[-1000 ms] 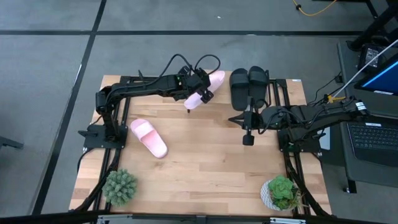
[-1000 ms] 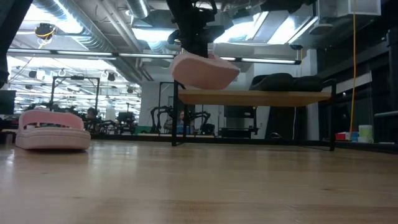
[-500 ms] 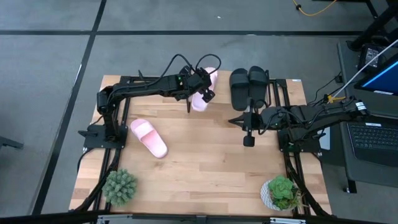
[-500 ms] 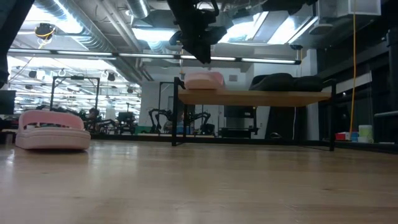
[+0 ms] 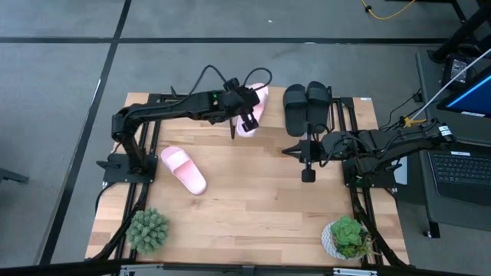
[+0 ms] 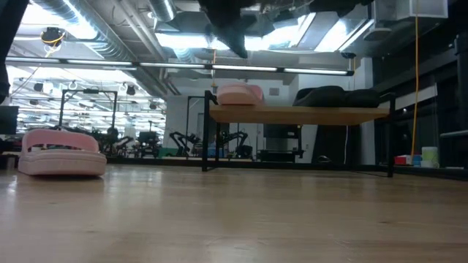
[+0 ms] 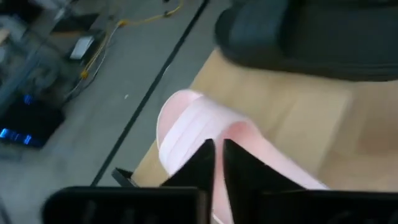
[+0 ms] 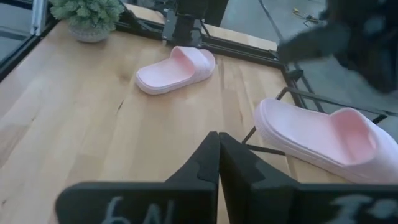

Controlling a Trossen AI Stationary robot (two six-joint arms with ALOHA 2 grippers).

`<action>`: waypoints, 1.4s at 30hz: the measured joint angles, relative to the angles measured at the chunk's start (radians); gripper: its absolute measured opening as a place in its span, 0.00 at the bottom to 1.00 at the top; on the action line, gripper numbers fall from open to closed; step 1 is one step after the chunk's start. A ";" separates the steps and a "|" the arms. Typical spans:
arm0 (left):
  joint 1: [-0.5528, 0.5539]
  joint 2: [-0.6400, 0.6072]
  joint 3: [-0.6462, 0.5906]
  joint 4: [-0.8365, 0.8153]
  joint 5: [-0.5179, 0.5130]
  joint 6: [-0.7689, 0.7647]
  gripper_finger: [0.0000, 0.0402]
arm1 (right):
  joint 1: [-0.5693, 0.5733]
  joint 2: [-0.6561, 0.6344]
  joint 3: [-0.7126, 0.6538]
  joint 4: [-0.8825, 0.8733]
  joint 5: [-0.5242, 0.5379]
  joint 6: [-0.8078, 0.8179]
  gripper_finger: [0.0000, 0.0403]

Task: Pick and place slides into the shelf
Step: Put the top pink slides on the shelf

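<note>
The shelf (image 5: 322,126) stood at the far edge of the table (image 5: 253,207). On its board lay three slides: one (image 5: 253,115) at the left end and a pair (image 5: 307,107) side by side to its right. A fourth slide (image 5: 182,169) lay on the table, left of the shelf and nearer. Two plants (one (image 5: 148,230) at each near corner, the other (image 5: 345,236) right) stood well before the shelf.

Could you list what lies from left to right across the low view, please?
Pink slide on the table → pink slide on the shelf → black slides on the shelf → shelf's right leg.
</note>
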 joint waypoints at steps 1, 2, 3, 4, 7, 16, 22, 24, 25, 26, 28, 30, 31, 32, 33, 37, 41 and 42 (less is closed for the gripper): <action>-0.002 -0.018 0.000 -0.005 0.021 0.014 0.03 | 0.000 0.000 0.000 0.003 -0.003 -0.006 0.02; -0.003 -0.035 0.000 -0.005 0.041 0.021 0.02 | 0.000 0.000 0.000 0.008 -0.003 -0.016 0.02; -0.002 -0.055 0.000 -0.006 0.066 0.031 0.02 | 0.000 0.001 0.000 0.014 -0.003 -0.019 0.02; -0.001 -0.078 0.000 -0.018 0.095 0.034 0.01 | 0.000 0.005 0.000 0.017 -0.003 -0.023 0.02; 0.000 -0.140 -0.001 -0.031 0.192 0.035 0.00 | -0.002 0.036 0.000 0.051 -0.003 -0.052 0.02; 0.002 -0.352 -0.216 0.066 0.250 0.061 0.00 | -0.102 0.162 0.058 0.135 -0.029 -0.097 0.02; 0.048 -0.544 -0.542 0.355 0.439 0.065 0.00 | -0.180 0.243 0.172 0.057 -0.212 -0.073 0.02; 0.071 -0.601 -0.631 0.402 0.476 0.059 0.00 | -0.194 0.280 0.217 0.020 -0.212 -0.075 0.02; 0.082 -0.626 -0.668 0.417 0.482 0.054 0.00 | -0.199 0.305 0.241 0.002 -0.212 -0.076 0.02; 0.091 -0.650 -0.701 0.435 0.484 0.048 0.00 | -0.206 0.328 0.265 -0.019 -0.212 -0.079 0.02; 0.108 -0.697 -0.767 0.459 0.483 0.042 0.00 | -0.213 0.379 0.310 -0.054 -0.212 -0.108 0.03; 0.124 -0.747 -0.832 0.488 0.488 0.040 0.00 | -0.216 0.424 0.353 -0.066 -0.211 -0.135 0.05; 0.131 -0.770 -0.863 0.509 0.490 0.041 0.00 | -0.219 0.447 0.377 -0.073 -0.211 -0.145 0.06; 0.137 -0.795 -0.892 0.542 0.491 0.042 0.00 | -0.219 0.468 0.401 -0.081 -0.211 -0.151 0.08; 0.143 -0.825 -0.924 0.558 0.493 0.042 0.00 | -0.221 0.488 0.421 -0.104 -0.211 -0.154 0.10; 0.179 -0.928 -1.041 0.625 0.551 0.042 0.00 | -0.241 0.556 0.498 -0.153 -0.201 -0.152 0.20; 0.222 -1.013 -1.112 0.646 0.689 0.053 0.00 | -0.263 0.608 0.548 -0.170 -0.123 -0.149 0.29; 0.232 -1.030 -1.128 0.648 0.723 0.063 0.00 | -0.269 0.620 0.557 -0.166 -0.107 -0.148 0.31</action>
